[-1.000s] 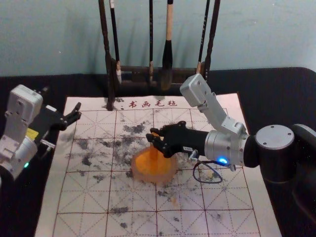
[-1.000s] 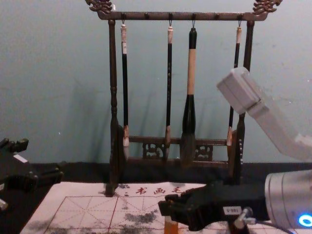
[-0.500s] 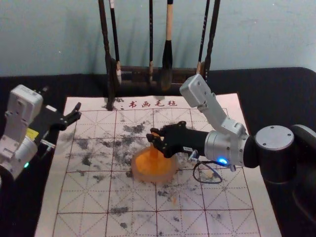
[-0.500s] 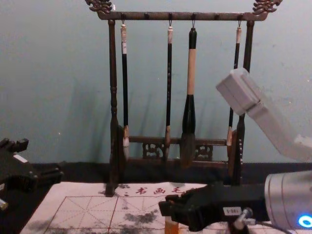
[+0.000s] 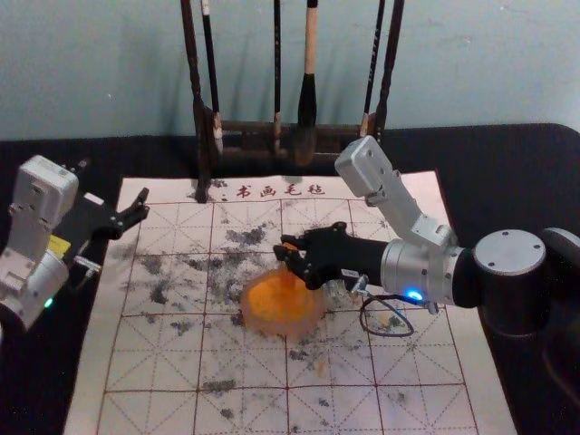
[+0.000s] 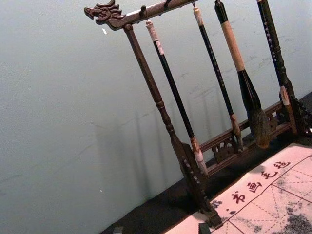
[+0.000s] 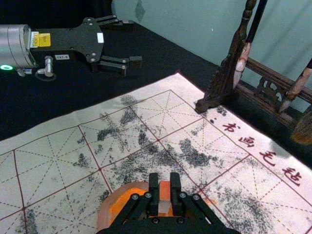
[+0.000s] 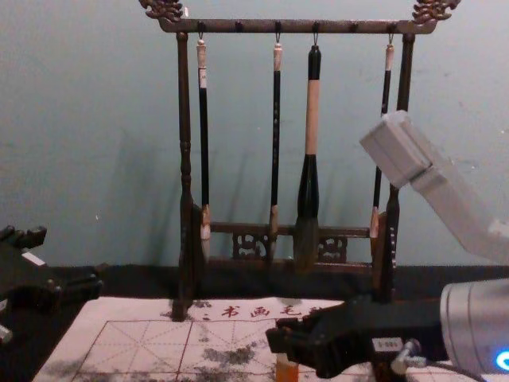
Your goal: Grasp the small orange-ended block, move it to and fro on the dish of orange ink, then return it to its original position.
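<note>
My right gripper is over the round dish of orange ink in the head view, shut on the small upright block. From the right wrist camera, the gripper pinches the block's orange end, with the dish beneath. Whether the block's lower end touches the ink I cannot tell. The chest view has the block's orange part below the fingers. Parked at the left is my left gripper, open; its own wrist view has the gripper with fingers apart.
Behind the dish stands a dark wooden rack with hanging brushes, including a thick one. A marked white felt mat lies on the black table. A cable loop hangs from the right wrist.
My right gripper and the block have shifted slightly to the right over the dish. The left arm has stayed put.
</note>
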